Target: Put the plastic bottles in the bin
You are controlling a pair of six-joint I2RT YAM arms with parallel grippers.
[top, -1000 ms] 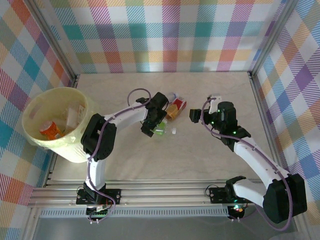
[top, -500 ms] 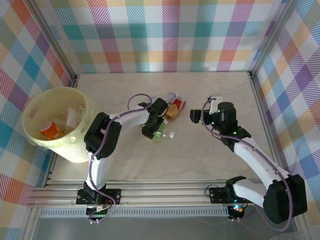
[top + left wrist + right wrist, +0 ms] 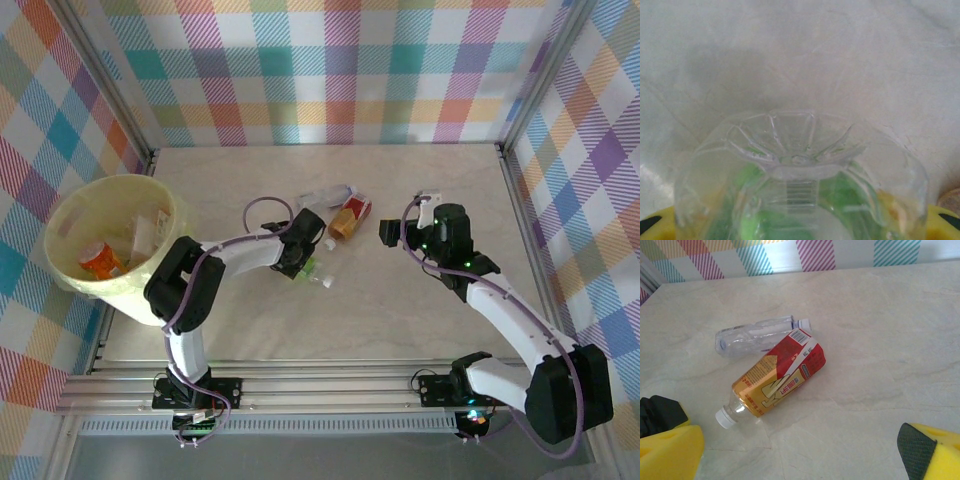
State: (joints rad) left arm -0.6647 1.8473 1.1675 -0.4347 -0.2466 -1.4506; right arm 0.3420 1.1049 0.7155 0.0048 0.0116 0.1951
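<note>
Green-labelled bottle (image 3: 800,195) inside half-open left claw (image 3: 302,262)

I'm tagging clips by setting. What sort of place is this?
Probably a robot training cell, not a home or shop: plaid cloth walls on a metal frame, arms bolted at the table's edge, bottles and a bin set out.

Pale-yellow bin (image 3: 62,212) upright at the surface's left, an orange-labelled bottle (image 3: 100,260) inside, red-and-orange bottle (image 3: 777,377) lying mid-surface, clear bottle (image 3: 757,335) on its side just behind it, green-tinged clear bottle (image 3: 800,180) lying nearby
</note>
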